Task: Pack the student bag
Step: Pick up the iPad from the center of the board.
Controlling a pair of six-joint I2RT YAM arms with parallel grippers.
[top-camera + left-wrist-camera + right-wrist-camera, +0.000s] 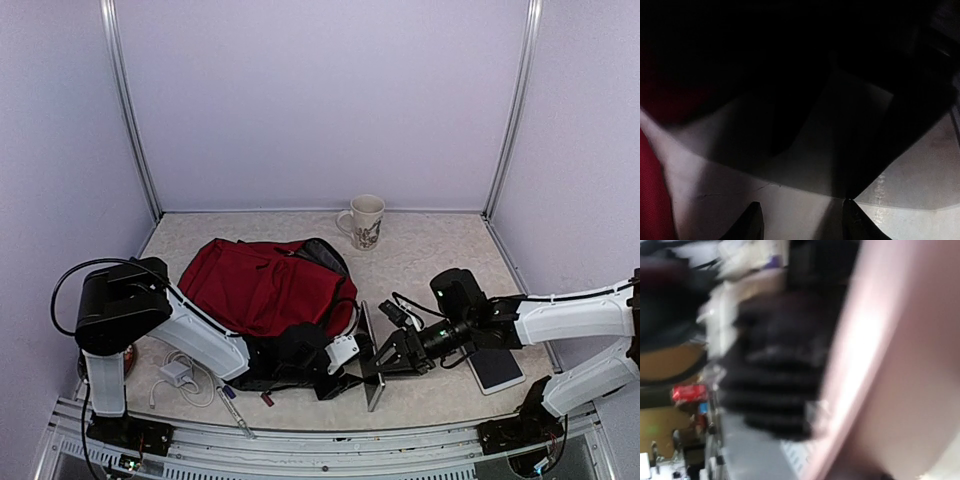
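The student bag (260,285), dark red with black straps, lies left of centre, its dark mouth facing the near right. A thin grey slab (368,325) stands on edge just right of that mouth. My left gripper (352,368) sits low at the mouth, beside the slab. In the left wrist view, the left gripper (804,222) is open over a flat grey surface (790,200), with red fabric (652,190) at the left. My right gripper (385,357) has splayed fingers against the slab's right face. The right wrist view is blurred, showing a pale pinkish surface (900,365) close by.
A patterned mug (366,220) stands at the back centre. A white tablet (497,368) lies under the right arm. A white charger with cable (175,372) and a pen (230,400) lie near the left arm's base. Walls enclose the table.
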